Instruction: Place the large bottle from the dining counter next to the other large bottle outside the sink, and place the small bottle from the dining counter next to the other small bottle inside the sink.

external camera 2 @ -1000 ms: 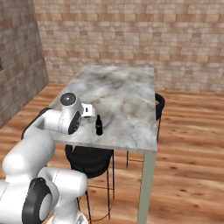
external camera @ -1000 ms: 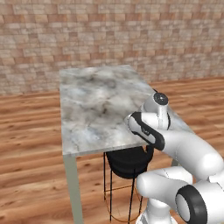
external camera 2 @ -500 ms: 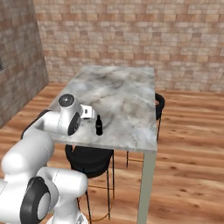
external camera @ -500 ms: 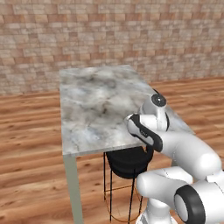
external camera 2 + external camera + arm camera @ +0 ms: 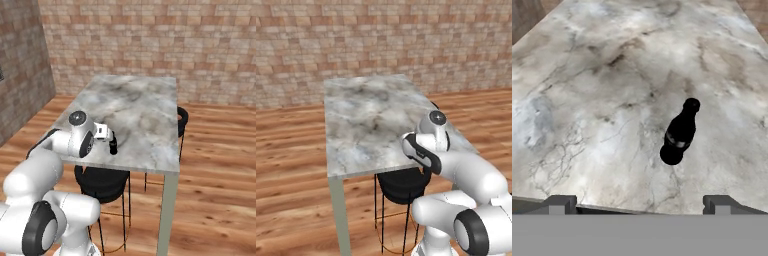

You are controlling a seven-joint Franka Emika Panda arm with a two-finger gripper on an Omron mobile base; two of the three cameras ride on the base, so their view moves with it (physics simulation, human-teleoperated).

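On the near part of the marble desk (image 5: 145, 107) the small black bottle (image 5: 679, 132) stands upright and alone, a little in from the front edge; from the right base camera it (image 5: 113, 147) sits just beside the arm's hand. The gripper (image 5: 639, 204) hangs at the desk's front edge with its jaws spread as wide as they go and nothing between them. The two dark fingertips (image 5: 559, 204) rise at the bottom of the hand camera's picture, and the bottle lies ahead of them, somewhat toward the right-hand tip rather than centred in the gap.

The step in hand looks like the reach for this small bottle. To do it well, the hand should first shift sideways until the bottle sits midway between the tips, then go forward low over the marble so the pads meet the thicker lower body, not the thin neck. A narrow upright bottle will likely tip if one finger arrives first, so the closing should wait until both sides are level with it. A black stool (image 5: 102, 180) stands under the desk, below the arm.
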